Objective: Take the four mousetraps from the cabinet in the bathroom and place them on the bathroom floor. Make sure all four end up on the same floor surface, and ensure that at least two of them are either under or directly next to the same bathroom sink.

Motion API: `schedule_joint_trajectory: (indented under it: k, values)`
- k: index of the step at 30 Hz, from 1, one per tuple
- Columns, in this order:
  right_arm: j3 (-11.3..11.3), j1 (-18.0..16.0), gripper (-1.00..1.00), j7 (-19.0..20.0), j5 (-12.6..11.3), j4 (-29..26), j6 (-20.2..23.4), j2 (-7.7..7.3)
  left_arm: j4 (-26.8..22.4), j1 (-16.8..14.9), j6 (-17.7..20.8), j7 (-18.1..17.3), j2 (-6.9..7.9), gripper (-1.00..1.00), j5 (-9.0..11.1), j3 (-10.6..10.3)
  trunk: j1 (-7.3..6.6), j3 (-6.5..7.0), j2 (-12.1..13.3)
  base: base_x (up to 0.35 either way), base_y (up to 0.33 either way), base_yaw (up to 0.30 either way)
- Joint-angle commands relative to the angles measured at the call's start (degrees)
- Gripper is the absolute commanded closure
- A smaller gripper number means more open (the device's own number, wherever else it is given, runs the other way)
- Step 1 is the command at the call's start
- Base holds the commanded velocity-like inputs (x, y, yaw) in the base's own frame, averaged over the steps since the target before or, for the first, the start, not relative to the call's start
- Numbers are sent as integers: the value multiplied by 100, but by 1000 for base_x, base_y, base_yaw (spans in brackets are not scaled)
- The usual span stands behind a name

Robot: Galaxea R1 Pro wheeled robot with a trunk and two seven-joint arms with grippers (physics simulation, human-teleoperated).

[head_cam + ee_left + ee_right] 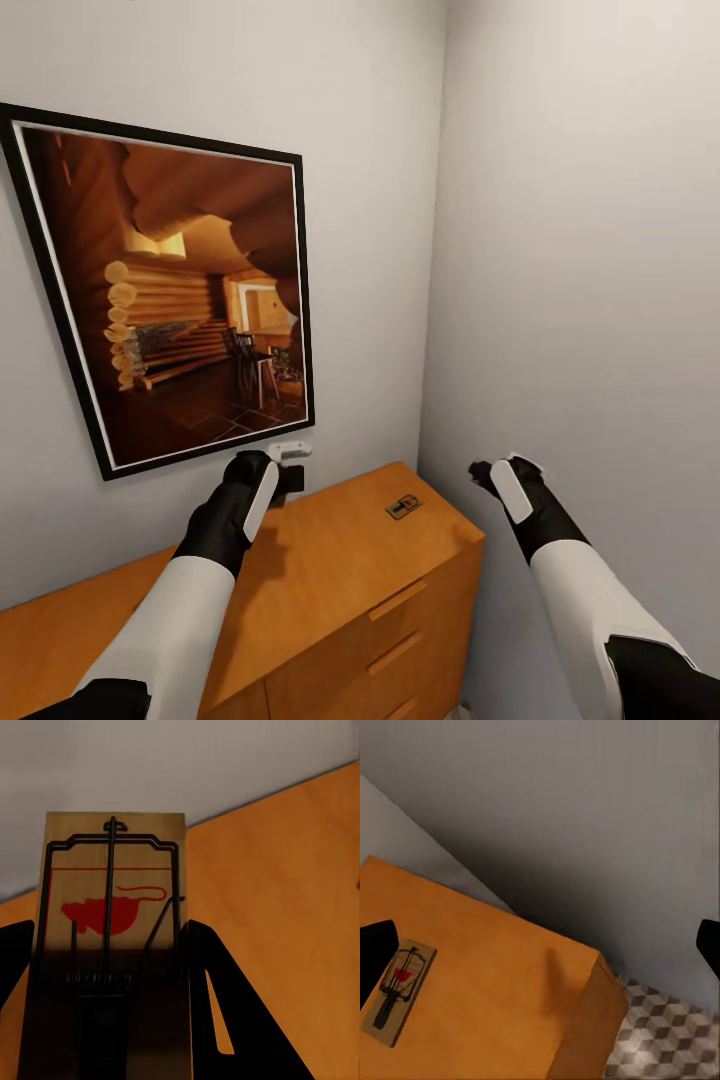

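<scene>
In the left wrist view a mousetrap [112,907], a brown board with black wire and a red mouse mark, sits between the two black fingers [214,1005]. My left gripper [288,470] is shut on it, just above the back of the orange-brown cabinet [330,570] near the wall. A second mousetrap [404,507] lies flat on the cabinet top by its right end and appears again as the mousetrap [397,990] in the right wrist view. My right gripper [492,470] hovers open beyond the cabinet's right end, empty. A patch of cube-patterned floor [660,1042] shows below.
A large black-framed picture [170,290] of a log cabin hangs on the wall above the cabinet. The cabinet stands in a room corner, with the right wall [600,300] close beside my right arm. Drawer fronts [400,600] face me.
</scene>
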Motion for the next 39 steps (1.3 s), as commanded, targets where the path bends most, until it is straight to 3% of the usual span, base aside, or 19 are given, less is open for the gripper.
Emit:
schedule_joint_trajectory:
  k: [1,4,6,10,13,17,21,24,27,28,30,31,35,39]
  values:
    - [-11,-1,-100,-230,-57,-10,1,7,-3,-2,7,35,-5,100,27,11,2,-3,-5,0,0,0]
    - [30,-3,-100,-1118,-77,-18,-15,53,-2,-2,-37,37,-5,100,20,11,2,-3,-5,0,0,0]
    - [121,-10,-100,-1459,-80,-27,6,158,-4,-2,-50,33,-5,100,18,11,2,-3,-5,0,0,0]
    - [427,-17,-100,-1741,-66,-33,0,406,-5,-2,-60,30,-5,100,16,5,2,-3,-5,0,0,0]
    - [567,-18,-100,-1722,-84,-33,-41,518,-1,-2,-63,29,-5,100,16,4,2,-3,-5,0,0,0]
    - [665,-19,-100,-1372,-91,-25,-345,784,-1,-2,-64,30,-5,100,15,3,2,-3,-5,0,0,0]
    - [707,-19,-100,-991,-92,12,-595,861,-1,-2,-64,29,-5,100,15,3,2,-3,-5,0,0,0]
    - [763,-27,-100,-927,-84,31,-618,883,0,-2,-66,34,-5,100,15,3,2,-3,-5,0,0,0]
    - [1150,-87,-100,-1132,-82,65,-594,913,1,-2,-70,36,-5,100,14,2,2,-3,-5,0,0,0]
    - [1387,-138,-100,-1309,-84,92,-566,913,1,-2,-71,35,-5,100,14,2,2,-3,-5,0,0,0]
    - [1896,-250,-100,-1807,-88,181,-530,913,1,-2,-72,36,-5,100,15,1,2,-3,-5,0,0,0]
    - [2231,-313,-100,-2437,-102,270,-537,913,1,-2,-72,37,-5,100,14,1,2,-3,-5,0,0,0]
    - [2419,-351,-100,-3173,-170,319,-571,913,1,-2,-73,37,-5,100,14,-1,2,-3,-5,0,0,0]
    - [2451,-359,-100,-3276,-501,320,-666,913,1,-2,-70,37,-5,100,15,-1,2,-3,-5,0,0,0]
